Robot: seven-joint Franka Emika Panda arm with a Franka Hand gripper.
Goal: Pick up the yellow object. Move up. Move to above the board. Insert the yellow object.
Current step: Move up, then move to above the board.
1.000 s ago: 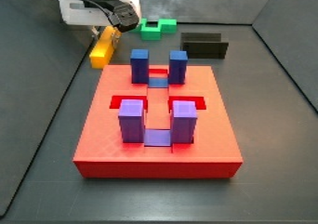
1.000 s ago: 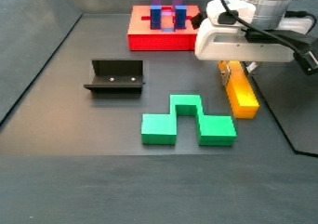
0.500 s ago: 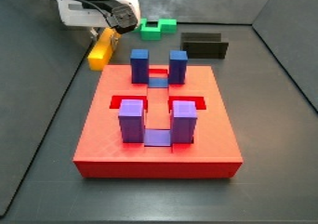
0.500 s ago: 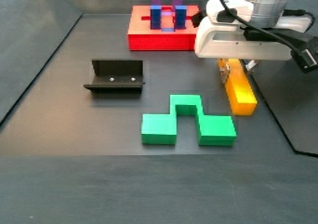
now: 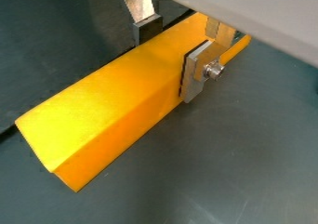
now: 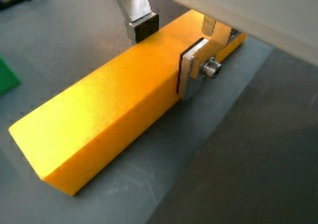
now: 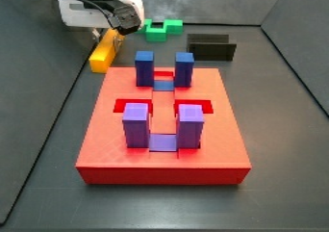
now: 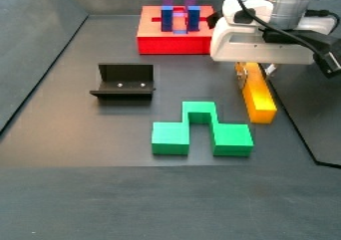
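The yellow object point(image 5: 99, 116) is a long yellow-orange bar lying flat on the dark floor; it also shows in a wrist view point(image 6: 99, 116) and in both side views point(image 7: 103, 53) point(image 8: 258, 100). My gripper point(image 5: 170, 46) is down over the middle of it, with a silver finger point(image 5: 199, 70) pressed on one long side and the other pad point(image 6: 143, 28) against the opposite side. The gripper also shows in both side views point(image 7: 115, 26) point(image 8: 253, 70). The board point(image 7: 161, 149), a red slab with blue and purple posts, lies apart from the bar point(image 8: 173, 43).
A green notched block point(image 8: 200, 129) lies on the floor beside the bar, also seen in a side view point(image 7: 162, 28). The dark fixture point(image 8: 124, 82) stands further off point(image 7: 211, 48). Raised walls edge the floor.
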